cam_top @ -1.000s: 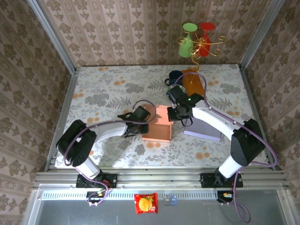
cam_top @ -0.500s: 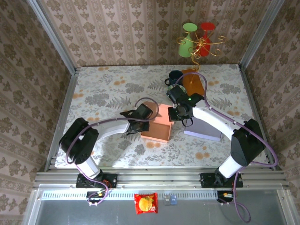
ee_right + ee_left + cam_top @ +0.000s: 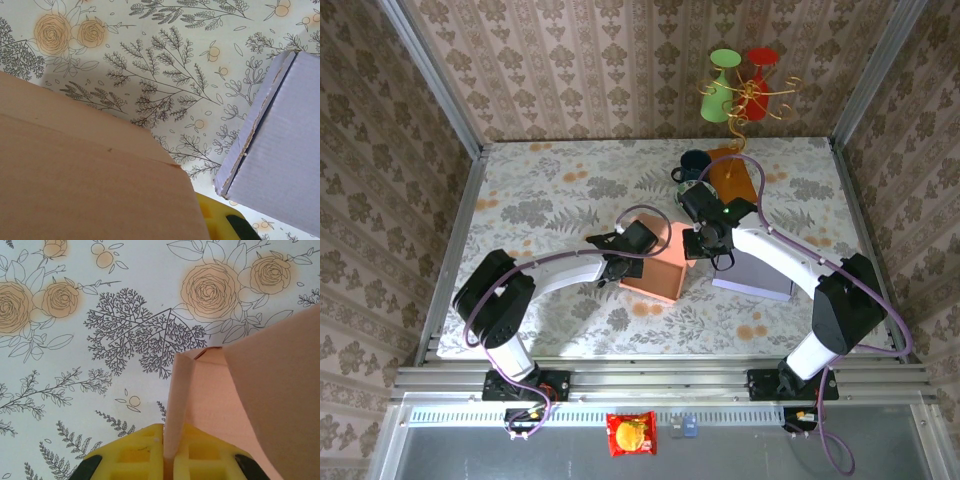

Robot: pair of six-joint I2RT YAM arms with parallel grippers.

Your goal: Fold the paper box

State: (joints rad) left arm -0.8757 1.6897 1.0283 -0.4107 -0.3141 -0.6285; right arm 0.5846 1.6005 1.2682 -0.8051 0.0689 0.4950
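1. Top view: paper box (image 3: 660,275) sits mid-worktop (image 3: 540,200) between both arms. The left end effector (image 3: 623,264) is at its left edge, the right end effector (image 3: 692,246) closed at its far right corner.
2. Left wrist: left end effector (image 3: 167,457) pinches the upright flap (image 3: 175,400); box body extends right.
3. Right wrist: box panel (image 3: 90,185) overlies the right fingers (image 3: 210,222); whether they grip it is unconfirmed.

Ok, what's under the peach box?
Flowered tablecloth shows beside the peach box; the patch directly beneath it is covered, so anything lying there cannot be seen.

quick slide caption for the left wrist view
Left gripper shut on a thin flap of the peach paper box, over the floral table
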